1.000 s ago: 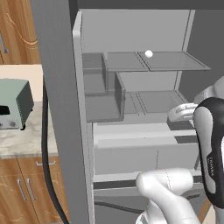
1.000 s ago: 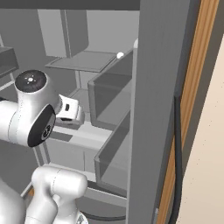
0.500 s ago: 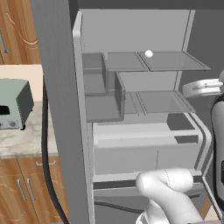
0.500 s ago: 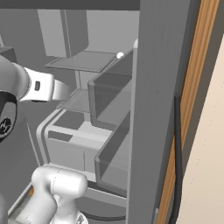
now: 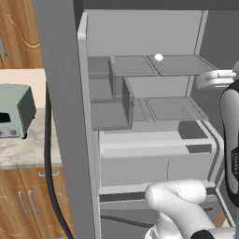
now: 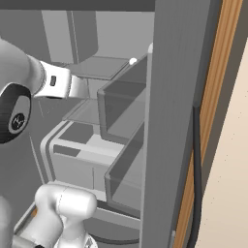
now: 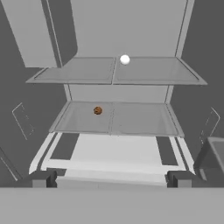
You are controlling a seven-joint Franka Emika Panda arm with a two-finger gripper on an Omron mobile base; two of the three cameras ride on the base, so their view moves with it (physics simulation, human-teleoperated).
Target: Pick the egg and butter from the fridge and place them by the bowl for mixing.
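The fridge point(image 5: 140, 140) stands open in front of me, its pale shelves bare but for two small things. The egg point(image 7: 124, 59) is a tiny white ball on the upper glass shelf, also seen as the egg point(image 5: 158, 57) and the egg point(image 6: 132, 61). A small brownish lump, seemingly the butter point(image 7: 97, 110) seen end on, lies on the shelf below, left of centre. My gripper point(image 7: 111, 179) is open wide and empty, about level with the upper shelf and well short of both shelves. The bowl is out of view.
Door bins point(image 6: 126, 121) hang on the open fridge door point(image 6: 179, 121) at the right. A green-grey toaster oven point(image 5: 14, 112) sits on the marble counter point(image 5: 28, 144) left of the fridge, above wooden cabinets. My white arm point(image 5: 231, 135) rises at the fridge's right side.
The arm has swung up and outward. The hand rose from about lower-shelf height to about upper-shelf height and points into the fridge. The gripper stayed open.
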